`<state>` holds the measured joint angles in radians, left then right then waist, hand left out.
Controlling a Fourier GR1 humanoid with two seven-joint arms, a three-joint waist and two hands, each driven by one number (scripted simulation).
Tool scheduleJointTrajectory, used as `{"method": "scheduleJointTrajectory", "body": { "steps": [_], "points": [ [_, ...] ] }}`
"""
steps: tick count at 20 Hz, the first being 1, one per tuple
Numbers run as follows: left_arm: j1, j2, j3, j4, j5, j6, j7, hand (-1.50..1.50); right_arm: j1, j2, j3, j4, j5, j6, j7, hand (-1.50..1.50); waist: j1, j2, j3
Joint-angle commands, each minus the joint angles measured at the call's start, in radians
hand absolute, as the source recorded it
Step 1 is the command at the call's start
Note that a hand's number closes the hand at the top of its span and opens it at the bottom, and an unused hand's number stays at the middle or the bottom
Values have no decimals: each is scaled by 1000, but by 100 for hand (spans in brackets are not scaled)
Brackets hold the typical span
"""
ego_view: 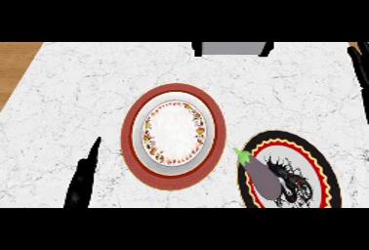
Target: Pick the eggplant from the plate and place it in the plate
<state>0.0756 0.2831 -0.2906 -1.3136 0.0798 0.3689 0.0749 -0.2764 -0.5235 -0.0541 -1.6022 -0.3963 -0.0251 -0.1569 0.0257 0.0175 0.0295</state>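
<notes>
Left robot hand, lower left: black, slim, fingers straight, holding nothing. Eggplant, lower right: glossy purple, green stem, lying on a round black plate with a red-yellow scalloped rim, its bottom cut off. Centre: white floral-rimmed plate on a red charger. White marbled worktop.

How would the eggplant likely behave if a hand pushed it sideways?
The eggplant looks smooth and rounded, so it would probably roll or slip. It lies by the black-rimmed plate's left rim, so it might slide off.
</notes>
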Motion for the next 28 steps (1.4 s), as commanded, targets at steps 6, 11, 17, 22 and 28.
{"method": "scheduleJointTrajectory", "body": {
  "steps": [6, 11, 17, 22, 28],
  "points": [
    [326, 214, -78, -565, -64, -11, 0, 0, 89, -99, 441, 104, 357, 166, 130, 150, 96, -12, -49],
    [392, 282, -61, -618, -68, -24, -12, 0, 57, -297, 530, 112, 679, 142, 179, 150, 23, -54, -70],
    [431, 313, -14, -707, -14, -26, -28, 0, 57, -223, 672, 85, 856, 69, 215, -150, -56, -61, -44],
    [454, 347, 34, -716, 15, -27, -21, 0, -8, -171, 764, 48, 1000, 39, 249, -150, -76, -71, -46],
    [489, 386, 84, -675, 37, -40, -7, 0, -74, -178, 869, 64, 1199, 87, 372, -150, -114, -91, -63]
  ]
}}
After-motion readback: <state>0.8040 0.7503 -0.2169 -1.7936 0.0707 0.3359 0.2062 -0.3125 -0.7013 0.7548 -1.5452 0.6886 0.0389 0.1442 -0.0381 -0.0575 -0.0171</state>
